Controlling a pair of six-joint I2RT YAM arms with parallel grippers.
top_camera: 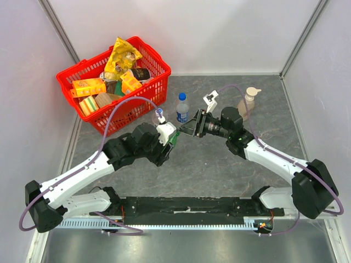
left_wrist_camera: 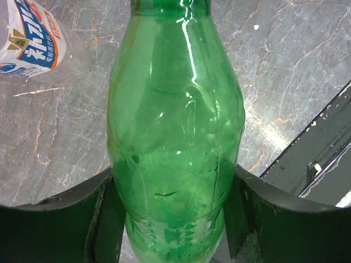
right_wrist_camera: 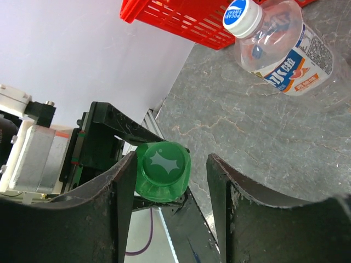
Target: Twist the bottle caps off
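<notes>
My left gripper (top_camera: 170,137) (left_wrist_camera: 175,219) is shut on the body of the green bottle (left_wrist_camera: 175,137) (top_camera: 174,139), which it holds tilted above the table. The bottle's green cap (right_wrist_camera: 163,170) points toward my right gripper (right_wrist_camera: 171,164) (top_camera: 189,130). That gripper's jaws stand around the cap. One finger (right_wrist_camera: 123,186) touches its side, and a gap remains at the other finger (right_wrist_camera: 219,186). A clear labelled bottle (right_wrist_camera: 285,55) (left_wrist_camera: 30,38) with a blue-and-white cap (right_wrist_camera: 243,16) (top_camera: 159,113) stands nearby. A blue-labelled bottle (top_camera: 182,109) with a blue cap (top_camera: 182,96) stands behind.
A red basket (top_camera: 151,55) (right_wrist_camera: 181,19) full of packaged groceries stands at the back left. A beige pump dispenser (top_camera: 248,102) stands at the back right, behind my right arm. White walls close in the grey marble table (top_camera: 208,164) on three sides.
</notes>
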